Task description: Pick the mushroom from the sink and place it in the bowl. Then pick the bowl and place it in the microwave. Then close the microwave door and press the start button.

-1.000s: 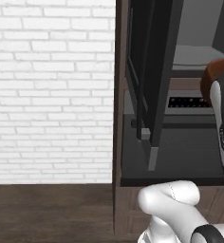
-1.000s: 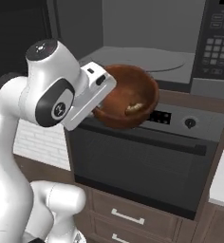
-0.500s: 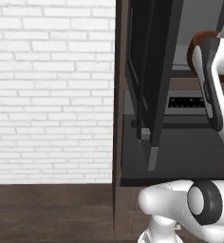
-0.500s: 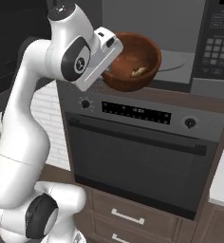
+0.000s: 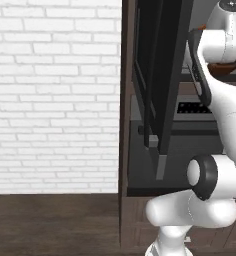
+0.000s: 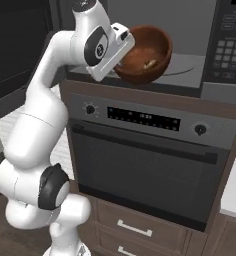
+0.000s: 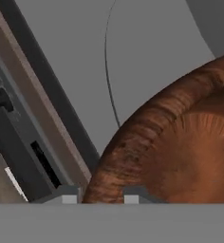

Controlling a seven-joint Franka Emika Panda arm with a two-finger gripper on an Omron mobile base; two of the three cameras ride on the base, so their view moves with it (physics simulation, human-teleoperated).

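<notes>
Pinching rim of round wood-grain bowl (image 6: 145, 54), jaws hold it w/ mushroom (image 6: 150, 64) at microwave (image 6: 200, 47) mouth

microwave (image 6: 190, 55) cavity open and bare behind the bowl (image 6: 145, 54), microwave door (image 5: 162, 75) swung wide left of it, keypad column bounding its right

No legible text, brand, number or sign anywhere. Microwave (image 6: 210, 45) keypad, at 2 o'clock in the right base view: a grid of pale buttons, markings too small to read. Oven (image 6: 150, 160) control strip, just below centre of the same view: a dark display band with faint light marks between two knobs, unreadable. Left base view: the oven's dark display at 3 o'clock, no characters made out. Hand view: no lettering on the bowl (image 7: 180, 142).
</notes>
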